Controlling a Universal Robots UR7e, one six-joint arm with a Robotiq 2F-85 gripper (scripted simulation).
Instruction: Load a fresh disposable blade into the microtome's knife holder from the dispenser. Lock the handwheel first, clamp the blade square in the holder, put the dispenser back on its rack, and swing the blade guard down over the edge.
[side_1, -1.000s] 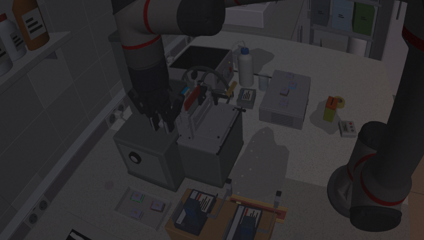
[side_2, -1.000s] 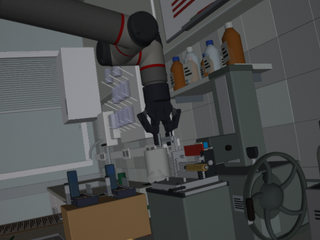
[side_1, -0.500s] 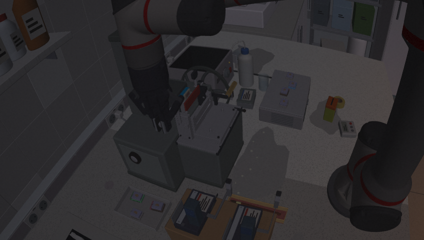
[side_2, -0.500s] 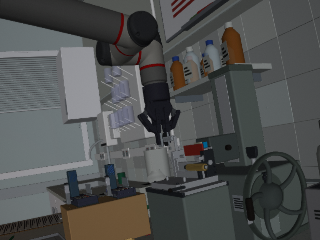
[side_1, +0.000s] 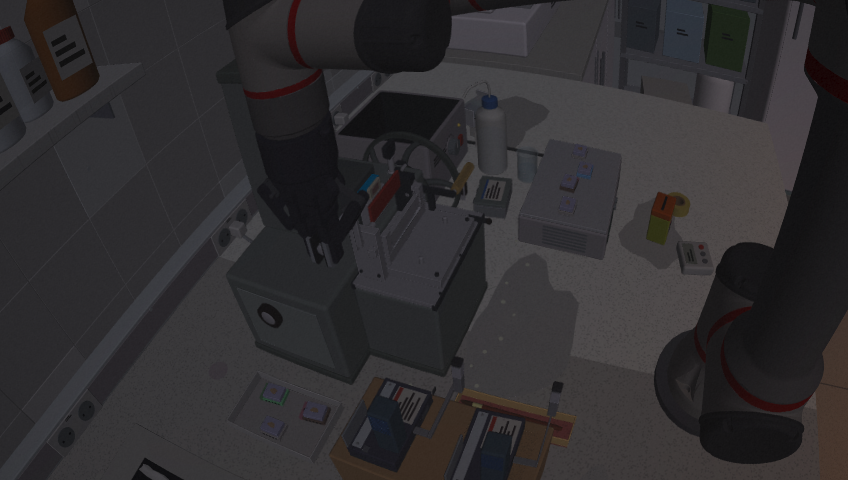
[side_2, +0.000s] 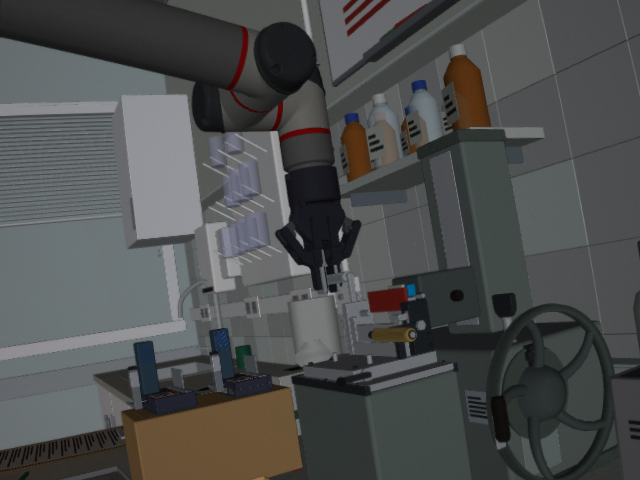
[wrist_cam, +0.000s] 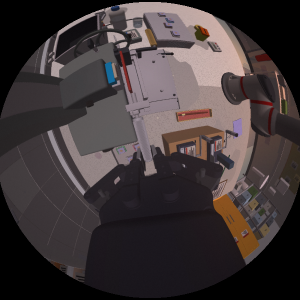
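The tip of the knurled clamp lever (wrist_cam: 142, 138) is hidden between my fingers. My gripper (wrist_cam: 147, 159) (side_2: 325, 276) (side_1: 324, 253) is closed on this lever at the near end of the knife holder (wrist_cam: 152, 81) (side_1: 410, 244). The lever is a grey ribbed cylinder sticking out from the holder's end block. The red blade guard (wrist_cam: 125, 71) (side_1: 382, 195) (side_2: 387, 298) stands raised along the holder's back edge. The handwheel (side_2: 548, 387) (side_1: 410, 148) sits on the microtome's far side. Two blade dispensers (side_1: 393, 419) (side_1: 494, 443) sit in the rack on the brown box (side_2: 212, 434).
The microtome body (side_1: 297, 297) sits left of the holder. A grey cooling plate (side_1: 571, 199) with cassettes lies to the right. A wash bottle (side_1: 491, 134), a cassette tray (side_1: 285, 410), a red brush tray (wrist_cam: 193, 114) and the arm's base (side_1: 756, 357) also stand on the bench.
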